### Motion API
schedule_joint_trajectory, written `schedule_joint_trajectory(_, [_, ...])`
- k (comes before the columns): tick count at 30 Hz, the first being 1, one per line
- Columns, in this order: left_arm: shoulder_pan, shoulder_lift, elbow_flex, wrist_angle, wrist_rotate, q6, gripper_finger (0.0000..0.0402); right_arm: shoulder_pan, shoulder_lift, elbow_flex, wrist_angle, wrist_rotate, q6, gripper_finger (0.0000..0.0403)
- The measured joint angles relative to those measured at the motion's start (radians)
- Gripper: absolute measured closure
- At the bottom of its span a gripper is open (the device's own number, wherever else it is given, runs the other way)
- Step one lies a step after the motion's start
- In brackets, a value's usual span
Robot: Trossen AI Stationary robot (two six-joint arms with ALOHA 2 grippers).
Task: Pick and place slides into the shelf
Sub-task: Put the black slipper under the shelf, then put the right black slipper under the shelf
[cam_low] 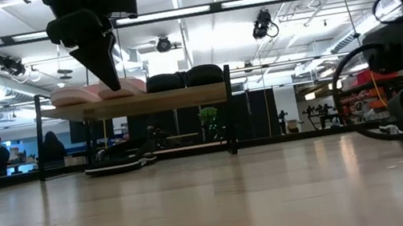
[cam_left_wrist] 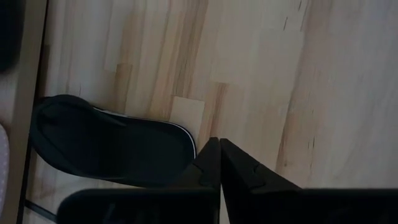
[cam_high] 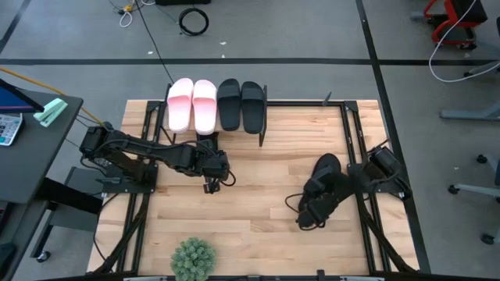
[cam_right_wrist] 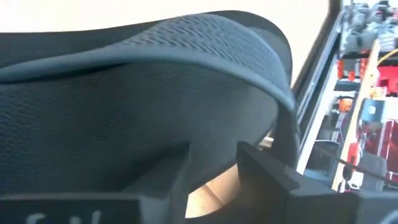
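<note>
A thin black slide (cam_right_wrist: 143, 81) fills the right wrist view, its ribbed sole directly before the right gripper (cam_right_wrist: 214, 177), whose fingers are apart, not yet closed on it. In the high view this slide (cam_high: 326, 173) lies on the table under the right gripper (cam_high: 316, 204), well to the right of the shelf (cam_high: 262, 121) and nearer the front of the table (cam_high: 258, 226). On the shelf's top board, two pale pink slides (cam_high: 192, 104) and two black wide-strap slides (cam_high: 241, 104) are set side by side, pink at the left end. The left gripper (cam_high: 212, 184) is placed just in front of the shelf, raised off the table, its fingers (cam_left_wrist: 211, 163) pressed together and empty. A second thin black slide (cam_left_wrist: 106, 149) lies on the table under the shelf. A small green plant (cam_high: 193, 259) stands well in front of the shelf.
</note>
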Motion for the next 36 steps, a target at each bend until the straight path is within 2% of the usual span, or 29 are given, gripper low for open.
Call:
schedule_joint_trajectory(3, [0.0, 0.0, 0.0, 0.0, 0.0, 0.0, 0.0389, -0.026, -0.018, -0.002, 0.034, -0.028, -0.05, 0.0304])
schedule_joint_trajectory(7, [0.0, 0.0, 0.0, 0.0, 0.0, 0.0, 0.0377, -0.049, -0.042, -0.002, 0.073, -0.047, -0.082, 0.0386])
schedule_joint_trajectory(13, [0.0, 0.0, 0.0, 0.0, 0.0, 0.0, 0.0385, -0.057, -0.093, 0.022, 0.12, 0.004, -0.127, 0.0398])
schedule_joint_trajectory(20, [0.0, 0.0, 0.0, 0.0, 0.0, 0.0, 0.0394, -0.057, -0.215, 0.097, 0.241, 0.163, -0.238, 0.0399])
schedule_joint_trajectory(27, [-0.002, 0.0, 0.0, 0.0, 0.0, 0.0, 0.0376, -0.057, -0.308, 0.107, 0.189, 0.157, -0.255, 0.0397])
schedule_joint_trajectory(31, [-0.002, 0.0, 0.0, -0.001, 0.0, 0.0, 0.0381, -0.057, -0.32, 0.107, 0.167, 0.078, -0.278, 0.0363])
schedule_joint_trajectory(36, [-0.002, 0.0, 0.0, 0.0, 0.0, 0.0, 0.0394, -0.058, -0.32, 0.107, 0.16, 0.067, -0.361, 0.0301])
